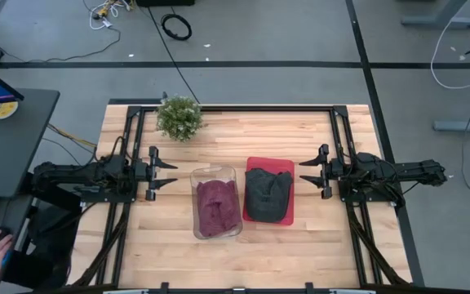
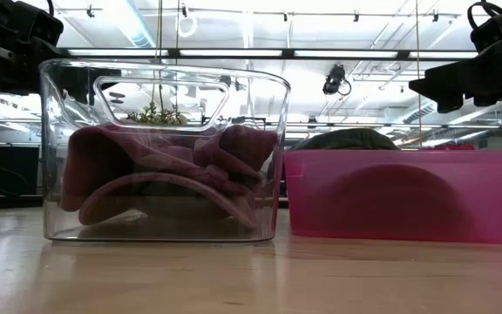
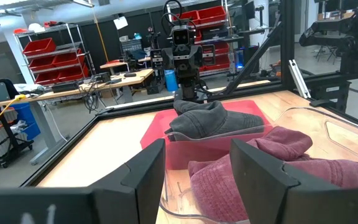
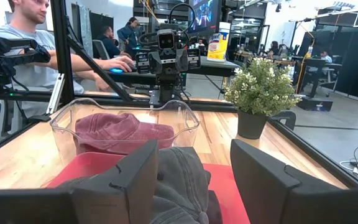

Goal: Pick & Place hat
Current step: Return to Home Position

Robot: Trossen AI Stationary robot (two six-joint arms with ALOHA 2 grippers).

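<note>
Soft maroon fabric caps [image 1: 216, 208] fill the clear plastic bin [image 1: 213, 169] ahead of the left gripper [image 1: 171, 173]; dark grey caps [image 1: 268, 194] sit in the red bin [image 1: 252, 163] before the right gripper [image 1: 303, 173]. Both grippers point level toward each other, parted and empty.

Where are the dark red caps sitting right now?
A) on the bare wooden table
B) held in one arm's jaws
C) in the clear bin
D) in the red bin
C: the red caps lie piled inside the clear bin, while the black caps fill the red bin right beside it.
</note>
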